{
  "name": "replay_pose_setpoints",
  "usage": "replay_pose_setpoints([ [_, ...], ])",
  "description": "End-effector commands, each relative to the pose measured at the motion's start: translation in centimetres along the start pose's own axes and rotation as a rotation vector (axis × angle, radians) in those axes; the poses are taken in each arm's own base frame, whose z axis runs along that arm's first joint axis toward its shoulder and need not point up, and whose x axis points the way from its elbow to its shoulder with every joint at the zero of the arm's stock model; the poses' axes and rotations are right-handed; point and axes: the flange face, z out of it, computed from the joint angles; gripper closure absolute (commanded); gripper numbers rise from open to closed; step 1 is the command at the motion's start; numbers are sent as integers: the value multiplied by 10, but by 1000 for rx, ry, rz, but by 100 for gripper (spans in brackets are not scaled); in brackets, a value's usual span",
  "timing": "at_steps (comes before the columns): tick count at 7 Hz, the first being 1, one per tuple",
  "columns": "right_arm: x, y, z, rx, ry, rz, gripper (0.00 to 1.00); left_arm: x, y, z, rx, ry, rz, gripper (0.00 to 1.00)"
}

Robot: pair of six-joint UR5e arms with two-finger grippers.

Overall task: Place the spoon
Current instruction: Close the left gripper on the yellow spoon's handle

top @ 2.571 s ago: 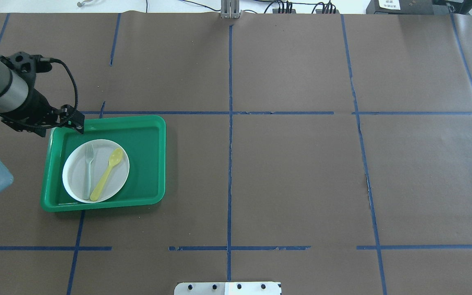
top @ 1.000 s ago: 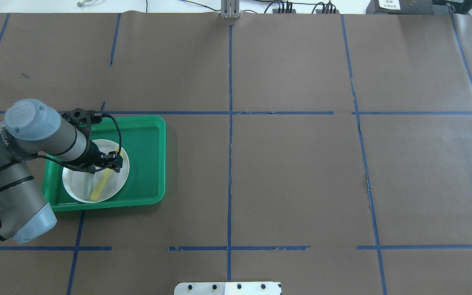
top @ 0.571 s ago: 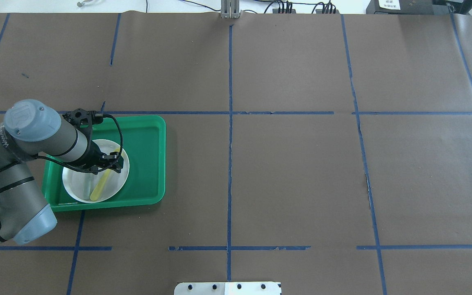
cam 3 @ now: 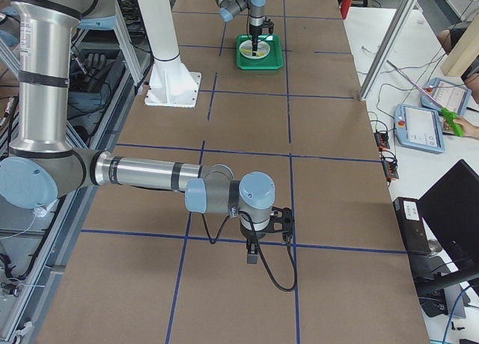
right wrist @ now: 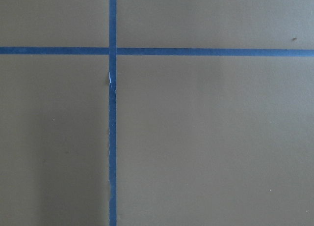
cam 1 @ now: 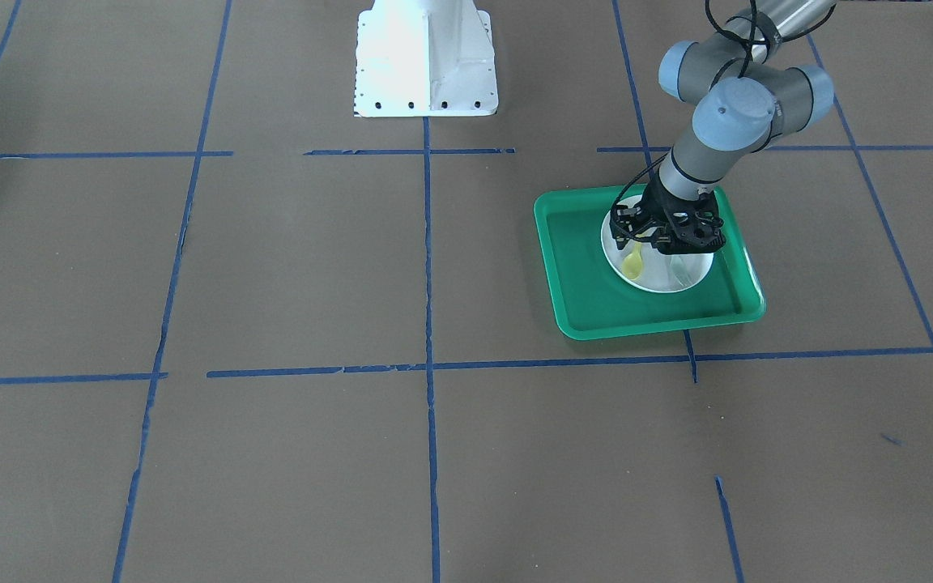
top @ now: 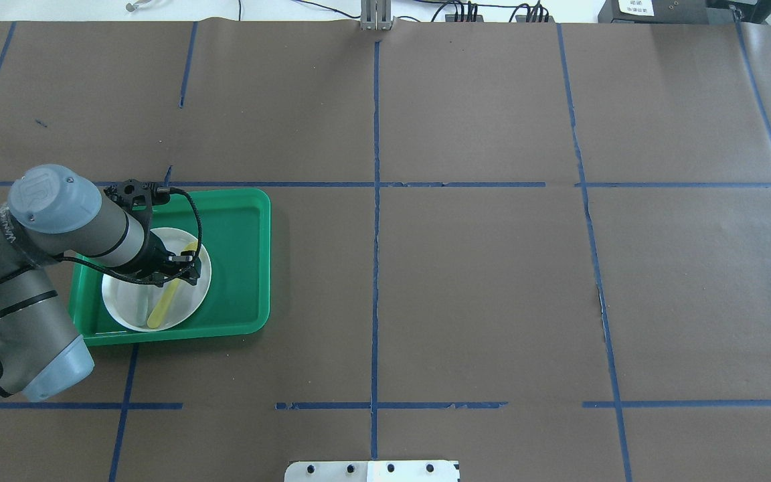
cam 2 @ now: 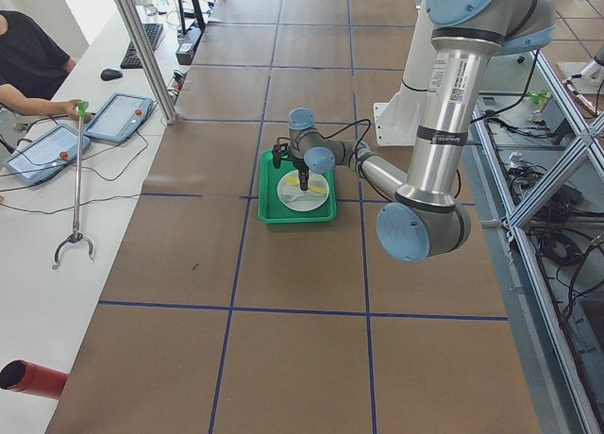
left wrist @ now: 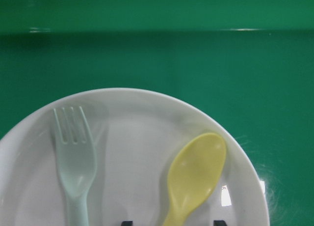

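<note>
The yellow spoon (left wrist: 196,172) lies on the white plate (left wrist: 137,137) inside the green tray (left wrist: 196,54), its bowl toward the table's far side. My left gripper (top: 181,266) hangs low over the plate, open. In the left wrist view its two fingertips (left wrist: 219,222) show at the bottom edge, either side of the spoon's handle. In the overhead view the wrist hides the bowl, and only the handle (top: 170,298) shows. The front view shows the spoon's bowl (cam 1: 634,261) beside the gripper (cam 1: 643,241). My right gripper (cam 3: 253,256) shows only in the exterior right view, so I cannot tell its state.
A pale grey-green fork (left wrist: 73,157) lies on the plate to the left of the spoon, at an angle to it. The tray (top: 238,254) sits at the table's left side on brown paper with blue tape lines. The robot's white base (cam 1: 424,57) stands at the near edge.
My left arm swung from the tray's far-left corner to over the plate, covering the spoon's bowl. In the last second it only shifted slightly. The spoon and fork have not moved.
</note>
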Motion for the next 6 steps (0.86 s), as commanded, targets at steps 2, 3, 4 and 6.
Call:
replay_pose_setpoints([
  [2,0,0,0,0,0,0,0,2,3,0,-3,3,4,55],
  [3,0,0,0,0,0,0,0,1,3,-1,-2,3,4,60],
  [4,0,0,0,0,0,0,0,-1,3,0,-4,-1,2,68],
  [6,0,0,0,0,0,0,0,0,3,-1,0,1,4,80],
])
